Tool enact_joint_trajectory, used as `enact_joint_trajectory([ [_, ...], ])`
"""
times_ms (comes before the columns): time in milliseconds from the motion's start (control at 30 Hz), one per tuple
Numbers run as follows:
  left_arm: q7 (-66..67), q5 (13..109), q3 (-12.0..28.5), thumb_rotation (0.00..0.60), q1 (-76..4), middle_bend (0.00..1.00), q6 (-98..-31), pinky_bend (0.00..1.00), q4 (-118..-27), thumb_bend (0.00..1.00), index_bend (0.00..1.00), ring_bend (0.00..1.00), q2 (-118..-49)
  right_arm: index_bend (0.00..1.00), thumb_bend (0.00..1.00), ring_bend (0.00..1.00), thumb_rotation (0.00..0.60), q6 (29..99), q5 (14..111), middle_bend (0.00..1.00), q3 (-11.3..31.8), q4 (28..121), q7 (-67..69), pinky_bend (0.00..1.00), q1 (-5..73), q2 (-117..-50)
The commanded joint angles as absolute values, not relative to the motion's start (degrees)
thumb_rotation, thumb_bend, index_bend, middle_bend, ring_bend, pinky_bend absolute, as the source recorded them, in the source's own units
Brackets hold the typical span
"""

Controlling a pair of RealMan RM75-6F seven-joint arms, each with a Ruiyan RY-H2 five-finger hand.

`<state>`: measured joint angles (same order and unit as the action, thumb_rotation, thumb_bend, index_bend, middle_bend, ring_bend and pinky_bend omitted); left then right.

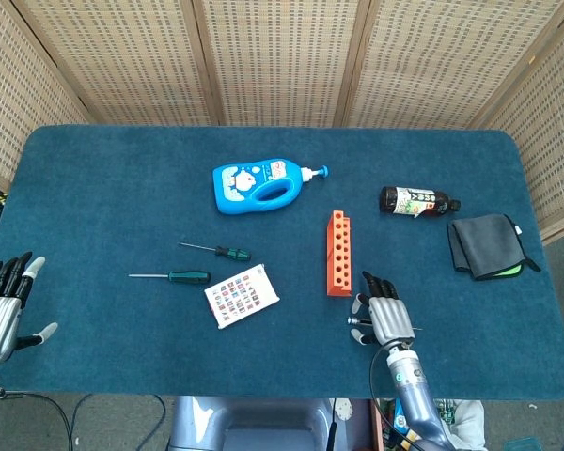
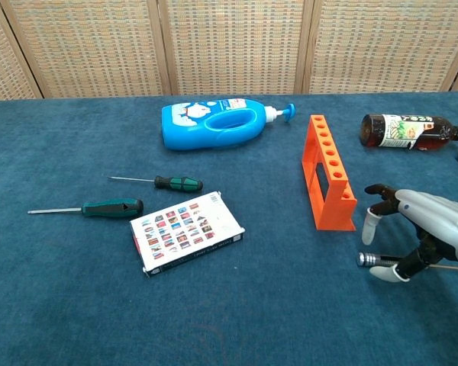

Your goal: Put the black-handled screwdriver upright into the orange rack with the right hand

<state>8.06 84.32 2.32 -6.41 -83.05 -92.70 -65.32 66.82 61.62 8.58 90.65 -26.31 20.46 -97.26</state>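
Note:
The black-handled screwdriver [image 2: 370, 260] lies flat on the blue table near the front right, and only its silver end shows left of my right hand [image 2: 424, 229]. That hand hovers low over the handle, fingers spread on the far side and the thumb touching the near side, not closed round it. In the head view the right hand [image 1: 385, 318] covers nearly all of the tool. The orange rack [image 2: 330, 181] stands just left of and beyond the hand, its row of holes facing up, also seen as the orange rack [image 1: 338, 253]. My left hand [image 1: 4, 303] rests open at the table's left edge.
Two green-handled screwdrivers [image 2: 113, 207] [image 2: 178, 183] and a card box [image 2: 186, 232] lie left of centre. A blue detergent bottle [image 2: 214, 123] lies behind them. A dark sauce bottle [image 2: 404, 131] and a grey cloth [image 1: 487, 244] lie at the right.

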Motion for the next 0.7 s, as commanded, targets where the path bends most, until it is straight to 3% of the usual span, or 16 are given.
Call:
enact_joint_trajectory([
  [33, 8.04, 84.33, 2.31, 0.6, -6.45, 0.0, -82.98, 0.0, -92.68, 0.0, 0.0, 0.0, -65.32, 0.48, 0.21, 0.0, 0.6, 66.71, 61.46, 0.0, 8.64, 90.43, -26.16, 0.0, 20.63, -97.29],
  [300, 8.25, 84.38, 2.22, 0.6, -6.55, 0.0, -82.83, 0.0, -92.68, 0.0, 0.0, 0.0, -65.41, 0.48, 0.3, 0.0, 0.6, 66.4, 61.17, 0.0, 8.29, 89.87, -25.27, 0.0, 20.83, -97.16],
  [700, 8.72, 84.48, 2.04, 0.6, -6.68, 0.0, -82.62, 0.0, -92.75, 0.0, 0.0, 0.0, -65.56, 0.48, 0.3, 0.0, 0.6, 66.14, 60.85, 0.0, 7.73, 89.28, -24.31, 0.0, 20.96, -97.07],
])
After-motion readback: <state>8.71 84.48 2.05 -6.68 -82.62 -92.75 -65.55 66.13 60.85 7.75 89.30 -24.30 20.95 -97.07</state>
